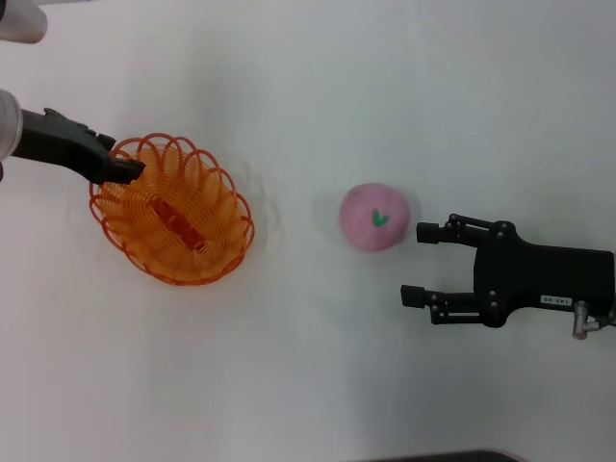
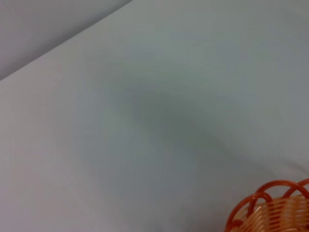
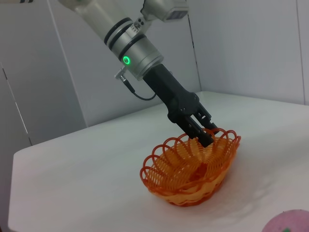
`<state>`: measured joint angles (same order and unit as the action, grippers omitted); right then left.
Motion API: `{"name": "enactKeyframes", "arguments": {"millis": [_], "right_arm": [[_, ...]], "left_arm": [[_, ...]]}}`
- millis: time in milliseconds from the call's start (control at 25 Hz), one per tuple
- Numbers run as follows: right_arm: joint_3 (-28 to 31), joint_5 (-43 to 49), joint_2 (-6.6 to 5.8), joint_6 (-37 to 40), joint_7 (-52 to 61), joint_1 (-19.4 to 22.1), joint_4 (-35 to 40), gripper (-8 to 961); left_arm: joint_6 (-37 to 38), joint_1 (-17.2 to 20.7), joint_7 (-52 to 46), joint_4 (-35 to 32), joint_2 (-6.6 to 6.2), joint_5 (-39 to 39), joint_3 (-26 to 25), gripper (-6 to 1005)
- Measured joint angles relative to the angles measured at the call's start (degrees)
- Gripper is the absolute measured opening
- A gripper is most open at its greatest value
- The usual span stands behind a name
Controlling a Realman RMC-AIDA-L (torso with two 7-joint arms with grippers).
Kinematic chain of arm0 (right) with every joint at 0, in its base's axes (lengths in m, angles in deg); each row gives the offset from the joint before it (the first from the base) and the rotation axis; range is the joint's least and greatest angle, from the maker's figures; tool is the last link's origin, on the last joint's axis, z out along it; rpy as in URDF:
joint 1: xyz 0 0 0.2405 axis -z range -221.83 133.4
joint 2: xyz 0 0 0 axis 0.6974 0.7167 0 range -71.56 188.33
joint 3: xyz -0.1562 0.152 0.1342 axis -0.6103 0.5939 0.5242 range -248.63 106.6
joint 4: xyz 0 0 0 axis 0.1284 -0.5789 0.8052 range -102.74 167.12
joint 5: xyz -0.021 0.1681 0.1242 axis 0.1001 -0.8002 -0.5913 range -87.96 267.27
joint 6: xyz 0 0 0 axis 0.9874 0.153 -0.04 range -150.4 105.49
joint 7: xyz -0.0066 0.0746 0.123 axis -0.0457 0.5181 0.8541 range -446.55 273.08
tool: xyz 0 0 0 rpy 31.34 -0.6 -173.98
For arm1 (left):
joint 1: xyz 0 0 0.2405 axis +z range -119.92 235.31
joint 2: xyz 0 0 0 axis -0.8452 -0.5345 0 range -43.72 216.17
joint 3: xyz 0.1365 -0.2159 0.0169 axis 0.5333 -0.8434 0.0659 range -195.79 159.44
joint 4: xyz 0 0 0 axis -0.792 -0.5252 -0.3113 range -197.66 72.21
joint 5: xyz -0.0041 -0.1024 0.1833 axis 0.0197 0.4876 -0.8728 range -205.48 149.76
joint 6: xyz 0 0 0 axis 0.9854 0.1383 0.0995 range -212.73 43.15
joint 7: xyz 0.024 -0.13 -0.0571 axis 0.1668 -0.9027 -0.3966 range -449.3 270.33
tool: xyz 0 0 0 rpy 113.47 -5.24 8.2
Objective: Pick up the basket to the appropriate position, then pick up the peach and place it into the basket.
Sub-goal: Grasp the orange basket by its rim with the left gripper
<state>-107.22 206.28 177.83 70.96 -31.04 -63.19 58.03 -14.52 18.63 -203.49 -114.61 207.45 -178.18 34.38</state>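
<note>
The orange wire basket [image 1: 178, 219] stands at the left of the white table; it also shows in the right wrist view as the basket [image 3: 193, 169], and a piece of its rim [image 2: 273, 205] appears in the left wrist view. My left gripper [image 1: 125, 169] reaches in from the left and is part open at the rim's far-left loops, seen too as the left gripper [image 3: 205, 135]. The pink peach [image 1: 373, 218] with its green leaf mark lies right of the basket, only its edge [image 3: 289, 223] visible in the right wrist view. My right gripper [image 1: 416, 262] is open, just right of the peach and not touching it.
The white table [image 1: 308, 87] stretches around both objects. Grey wall panels [image 3: 48, 72] stand behind the table's far edge in the right wrist view. A dark strip [image 1: 443, 456] marks the table's near edge.
</note>
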Motion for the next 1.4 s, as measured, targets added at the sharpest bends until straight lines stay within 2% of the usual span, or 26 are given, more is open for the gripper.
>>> {"name": "enactKeyframes", "arguments": {"millis": [120, 320, 560, 760, 960, 1200, 1400], "right_arm": [[0.0, 0.0, 0.0, 0.02, 0.01, -0.01, 0.0, 893], [0.0, 0.0, 0.0, 0.02, 0.02, -0.01, 0.0, 893], [0.0, 0.0, 0.0, 0.01, 0.03, -0.17, 0.0, 893], [0.0, 0.0, 0.0, 0.02, 0.03, -0.27, 0.0, 893], [0.0, 0.0, 0.05, 0.0, 0.03, -0.38, 0.0, 892], [0.0, 0.0, 0.06, 0.01, 0.03, -0.54, 0.0, 892], [0.01, 0.0, -0.01, 0.02, 0.03, -0.54, 0.0, 892]], "left_arm": [[0.02, 0.01, -0.39, -0.2, 0.25, -0.77, 0.0, 657], [0.21, -0.38, -1.68, -0.33, 0.58, -2.91, -0.03, 423], [0.73, -0.43, -4.25, -1.25, 0.47, -2.72, -0.63, 218], [3.6, -0.65, -7.26, -2.38, 0.03, -2.59, -0.85, 116], [9.81, -1.38, -11.6, -3.33, -0.87, -1.5, -3.52, 110], [19.82, -1.98, -13.55, -2.92, -2.06, 2.59, -13.94, 85], [23.98, -0.17, -16.32, -2.83, -2.45, 4.12, -18.25, 63]]}}
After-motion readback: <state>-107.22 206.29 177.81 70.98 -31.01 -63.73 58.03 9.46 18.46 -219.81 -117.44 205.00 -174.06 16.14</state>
